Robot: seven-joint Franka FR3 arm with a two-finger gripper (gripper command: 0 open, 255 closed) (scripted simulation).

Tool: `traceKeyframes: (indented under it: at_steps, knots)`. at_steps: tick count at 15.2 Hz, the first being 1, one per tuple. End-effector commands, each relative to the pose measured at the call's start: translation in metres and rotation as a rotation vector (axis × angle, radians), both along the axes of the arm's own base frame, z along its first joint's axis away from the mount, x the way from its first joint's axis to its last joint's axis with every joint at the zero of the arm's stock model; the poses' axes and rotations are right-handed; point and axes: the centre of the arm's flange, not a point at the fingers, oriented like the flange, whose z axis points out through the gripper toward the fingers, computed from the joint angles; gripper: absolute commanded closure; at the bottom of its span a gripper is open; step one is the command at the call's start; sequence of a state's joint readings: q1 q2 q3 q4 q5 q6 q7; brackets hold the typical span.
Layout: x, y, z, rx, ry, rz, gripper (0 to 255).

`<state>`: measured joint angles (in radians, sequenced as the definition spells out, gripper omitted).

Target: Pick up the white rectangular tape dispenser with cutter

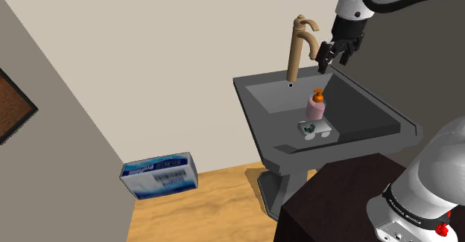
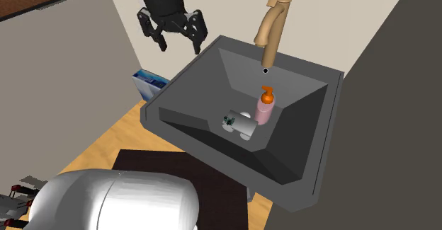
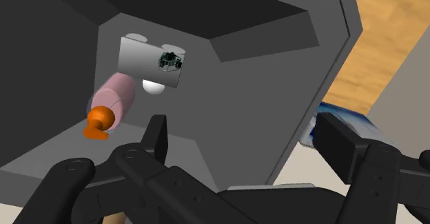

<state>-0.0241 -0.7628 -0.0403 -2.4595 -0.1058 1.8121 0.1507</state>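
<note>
Tape dispenser (image 1: 316,131) lies in the sink (image 1: 257,125) basin, seemingly touching the pink soap bottle (image 1: 316,108); gripper (image 1: 333,64) hangs high above the rim, jaws apart, empty; approach stage; next it must descend and straddle the dispenser, clear of the bottle.

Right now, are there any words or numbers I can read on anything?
Blue-and-white box by the wall: printed lettering, too blurred to read.
Dark band on the arm: white lettering, too small to read.
Tape dispenser, pink soap bottle: no text.
</note>
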Motion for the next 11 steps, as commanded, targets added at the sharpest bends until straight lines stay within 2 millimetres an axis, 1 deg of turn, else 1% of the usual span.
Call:
traceKeyframes:
  at_steps: [1, 11]
  knots:
    - [0.004, -0.01, -0.026, 0.0, -0.009, -0.002, 0]
    - [0.024, -0.053, -0.149, -0.002, -0.043, -0.016, 0]
